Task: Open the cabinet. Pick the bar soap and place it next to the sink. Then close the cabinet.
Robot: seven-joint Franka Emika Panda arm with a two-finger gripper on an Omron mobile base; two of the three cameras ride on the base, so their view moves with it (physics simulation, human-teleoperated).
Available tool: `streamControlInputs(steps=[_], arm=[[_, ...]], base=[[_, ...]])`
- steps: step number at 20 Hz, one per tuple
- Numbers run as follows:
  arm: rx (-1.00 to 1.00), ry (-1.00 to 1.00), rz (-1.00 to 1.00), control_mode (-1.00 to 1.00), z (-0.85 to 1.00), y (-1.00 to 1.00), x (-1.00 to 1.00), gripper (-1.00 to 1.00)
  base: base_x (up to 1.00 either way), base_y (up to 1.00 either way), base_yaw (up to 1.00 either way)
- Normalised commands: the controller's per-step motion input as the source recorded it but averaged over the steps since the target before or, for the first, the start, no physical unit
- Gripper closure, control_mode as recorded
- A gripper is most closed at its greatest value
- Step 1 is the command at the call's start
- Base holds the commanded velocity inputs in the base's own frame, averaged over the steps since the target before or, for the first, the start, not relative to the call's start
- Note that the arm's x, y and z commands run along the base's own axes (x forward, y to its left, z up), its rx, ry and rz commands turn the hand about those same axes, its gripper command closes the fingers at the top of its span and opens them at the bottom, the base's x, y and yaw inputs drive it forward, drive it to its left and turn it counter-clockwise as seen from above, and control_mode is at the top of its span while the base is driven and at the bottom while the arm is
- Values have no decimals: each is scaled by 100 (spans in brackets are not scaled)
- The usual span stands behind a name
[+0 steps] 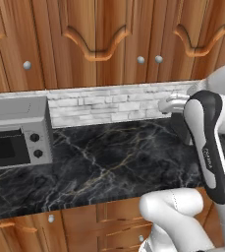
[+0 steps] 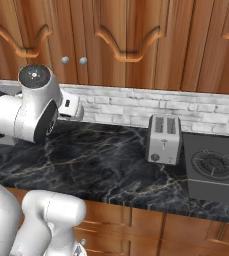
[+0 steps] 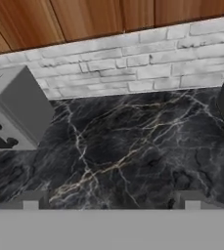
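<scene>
The gripper [image 3: 111, 197] is held above bare black marble counter [image 1: 109, 162], jaws set wide apart with nothing between them. The cabinet [image 1: 99, 39] hangs over the white brick backsplash [image 2: 136, 107], doors closed. A toaster [image 2: 164, 138] stands beside a stovetop [image 2: 213, 167].

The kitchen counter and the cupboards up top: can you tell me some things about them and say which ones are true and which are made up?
1. The cabinet doors are shut. True.
2. The gripper is holding a pink soap. False: its jaws stand wide open with nothing between them, above bare marble.
3. A toaster stands on the counter beside the stove burner. True.
4. The toaster oven has its door hanging open. False: its door is closed.
5. The wall behind the counter is pale brick. True.
</scene>
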Motion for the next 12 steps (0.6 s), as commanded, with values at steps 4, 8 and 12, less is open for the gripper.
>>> streamControlInputs(steps=[4,8,12], arm=[[-13,-38,-23,-100,38,0,-41,-100],[-5,-34,-27,-100,41,-6,-30,-100],[0,-4,-19,-100,35,-36,-10,-100]], base=[[0,0,0],[0,0,0],[0,0,0]])
